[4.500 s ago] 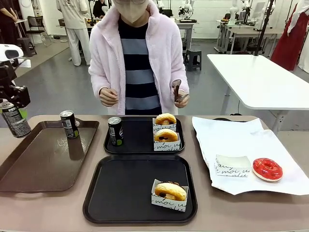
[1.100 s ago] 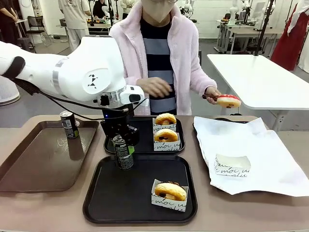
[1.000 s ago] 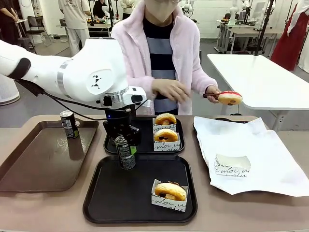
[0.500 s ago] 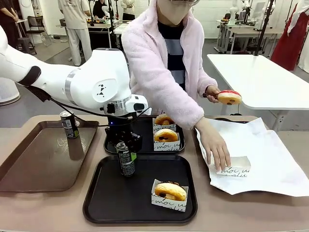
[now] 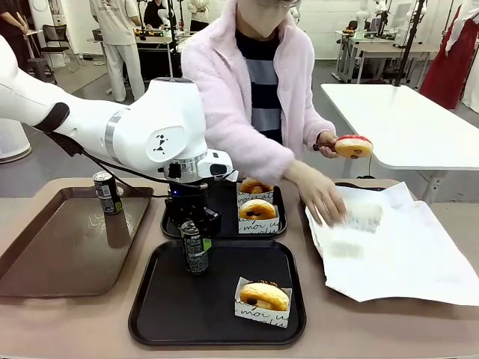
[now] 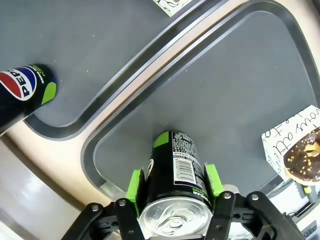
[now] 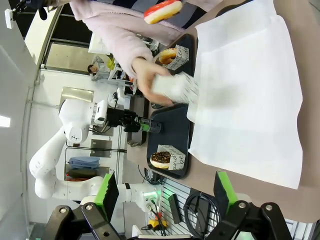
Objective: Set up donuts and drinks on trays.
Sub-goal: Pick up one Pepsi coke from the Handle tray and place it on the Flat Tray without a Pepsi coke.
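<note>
Left gripper (image 6: 171, 181), pointing straight down, is open around an upright drink can (image 5: 195, 246) on the near black tray (image 5: 179, 314).

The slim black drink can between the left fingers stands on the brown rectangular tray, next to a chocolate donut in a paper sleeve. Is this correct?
Not quite. The slim black drink can stands on the near black squarish plastic tray, as the front view shows. The chocolate donut in its sleeve lies on that same tray.

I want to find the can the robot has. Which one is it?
Look at the black tray nearest the camera, with one chocolate donut. The can stands at that tray's far left, between the left gripper pads. The other cans stand alone; this one has the opened fingers around it.
</note>
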### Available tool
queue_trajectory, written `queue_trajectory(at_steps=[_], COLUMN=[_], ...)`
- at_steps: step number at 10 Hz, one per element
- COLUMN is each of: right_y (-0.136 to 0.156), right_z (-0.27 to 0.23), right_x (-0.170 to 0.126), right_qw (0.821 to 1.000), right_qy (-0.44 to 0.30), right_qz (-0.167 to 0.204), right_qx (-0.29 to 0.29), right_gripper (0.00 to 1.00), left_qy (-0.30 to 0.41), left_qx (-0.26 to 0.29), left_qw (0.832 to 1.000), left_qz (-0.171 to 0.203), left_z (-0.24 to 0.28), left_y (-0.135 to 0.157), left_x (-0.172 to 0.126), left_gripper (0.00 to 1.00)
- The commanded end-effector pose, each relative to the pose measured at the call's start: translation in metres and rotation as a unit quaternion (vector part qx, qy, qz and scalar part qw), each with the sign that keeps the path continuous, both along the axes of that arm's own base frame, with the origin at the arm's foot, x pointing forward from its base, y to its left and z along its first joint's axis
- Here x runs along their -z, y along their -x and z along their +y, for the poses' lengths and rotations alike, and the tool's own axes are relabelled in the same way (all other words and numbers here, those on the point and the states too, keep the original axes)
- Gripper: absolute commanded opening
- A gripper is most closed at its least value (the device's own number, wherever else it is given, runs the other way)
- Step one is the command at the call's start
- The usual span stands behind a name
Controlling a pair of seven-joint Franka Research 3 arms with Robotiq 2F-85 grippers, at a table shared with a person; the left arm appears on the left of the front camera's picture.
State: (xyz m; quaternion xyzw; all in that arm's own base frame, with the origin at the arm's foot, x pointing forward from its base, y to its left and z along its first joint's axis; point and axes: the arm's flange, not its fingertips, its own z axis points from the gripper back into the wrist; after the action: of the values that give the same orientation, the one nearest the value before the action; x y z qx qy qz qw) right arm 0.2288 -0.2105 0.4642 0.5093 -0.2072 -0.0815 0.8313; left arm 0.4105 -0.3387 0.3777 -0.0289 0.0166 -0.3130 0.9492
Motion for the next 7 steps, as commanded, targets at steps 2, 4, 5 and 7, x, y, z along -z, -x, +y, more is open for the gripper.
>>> queue_trajectory(at_steps=[2,4,5,7], right_y=[-0.002,-0.002,-0.002,-0.002], right_z=[0.000,0.000,0.000,0.000], right_x=[0.000,0.000,0.000,0.000], right_qw=[1.000,1.000,1.000,1.000], right_qy=[-0.008,-0.008,-0.008,-0.008], right_qz=[-0.008,-0.008,-0.008,-0.008], right_qx=[-0.001,-0.001,-0.001,-0.001], right_gripper=[1.00,1.00,1.00,1.00], left_qy=[-0.012,-0.014,-0.015,-0.014], left_qx=[0.008,0.013,0.015,0.015], left_qw=[1.000,1.000,1.000,1.000], left_qz=[-0.003,-0.001,0.000,0.002], left_z=[-0.003,-0.003,-0.004,-0.003], left_y=[0.007,0.012,0.013,0.016], left_x=[0.006,0.005,0.005,0.004], left_gripper=[1.00,1.00,1.00,1.00])
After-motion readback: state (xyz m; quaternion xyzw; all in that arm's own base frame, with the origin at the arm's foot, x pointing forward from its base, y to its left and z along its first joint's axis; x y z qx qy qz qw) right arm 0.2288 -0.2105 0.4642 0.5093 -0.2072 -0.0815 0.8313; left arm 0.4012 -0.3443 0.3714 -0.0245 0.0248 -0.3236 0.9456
